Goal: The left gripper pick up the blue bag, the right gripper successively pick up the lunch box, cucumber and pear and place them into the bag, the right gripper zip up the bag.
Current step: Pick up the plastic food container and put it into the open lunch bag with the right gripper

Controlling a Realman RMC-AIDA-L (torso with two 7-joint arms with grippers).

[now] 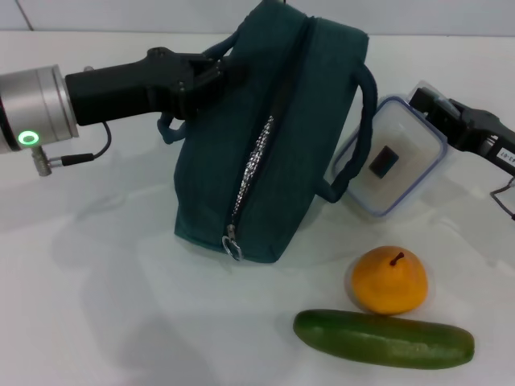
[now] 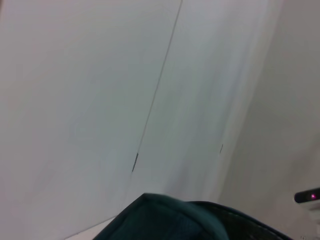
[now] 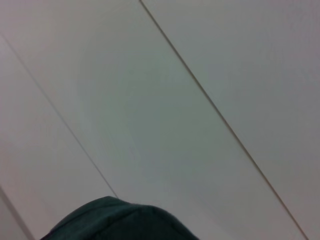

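The blue bag is seen near the middle of the white table, tilted so that its zipped top faces forward; the zipper line runs down its face to a metal pull ring at the lower end, and the zip is open, showing the silvery lining inside. The bag's side fabric is gripped by the left gripper, whose fingers are clamped on the fabric at the bag's upper left edge — the arm reaches in from the left side of the head view. A strap loops down the bag's right side.

The lunch box — a clear container with a blue-rimmed lid — is seen tilted just beside the bag's right side, its far corner grasped by the right gripper, which comes in from the right. The pear, orange-yellow with a dark stem, rests on the table in front of the lunch box, and the cucumber lies lengthwise just in front of the pear.

In both wrist views only a corner of the bag is shown against a pale panelled surface.
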